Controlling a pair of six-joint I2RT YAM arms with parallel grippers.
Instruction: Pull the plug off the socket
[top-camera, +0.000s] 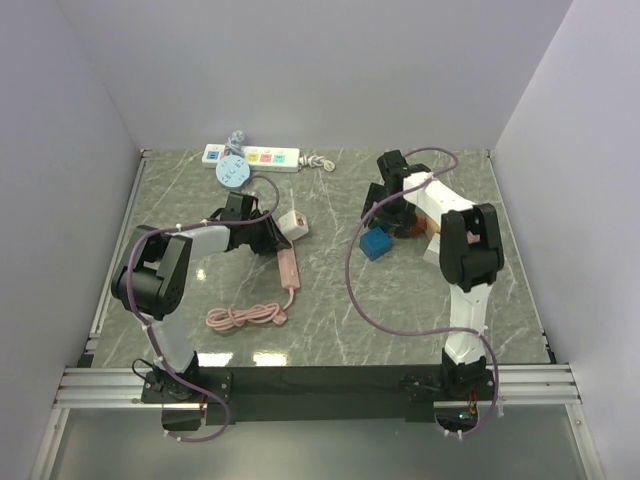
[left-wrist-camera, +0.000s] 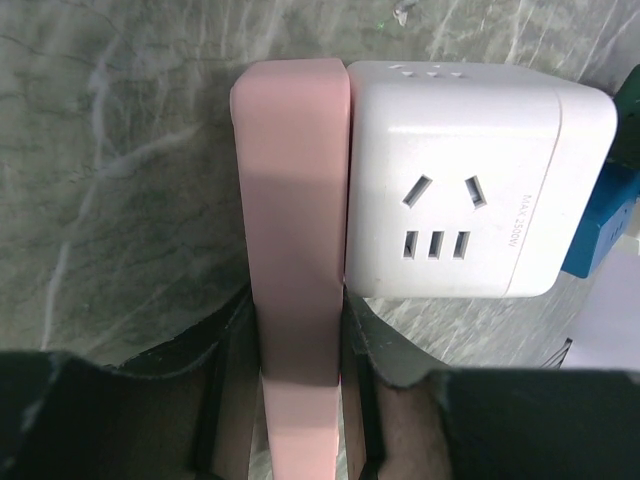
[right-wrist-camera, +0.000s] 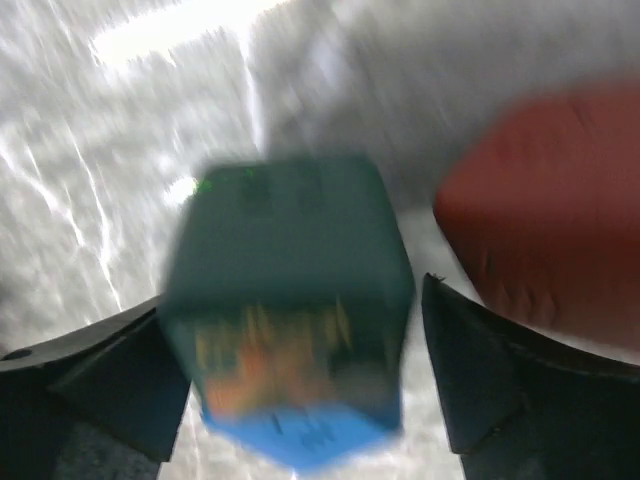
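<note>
A long white power strip with pastel panels lies at the back left with a short bundled white cord. A greyish plug and a pale blue disc sit at its left part. My left gripper is shut on the socket, a flat pink power strip that sits against the side of a white cube adapter. My right gripper is open, its fingers either side of a blue cube; that view is blurred.
The pink power strip's coiled cord lies front left. A red object and a pale block sit just right of the blue cube. Grey walls close in the table on three sides.
</note>
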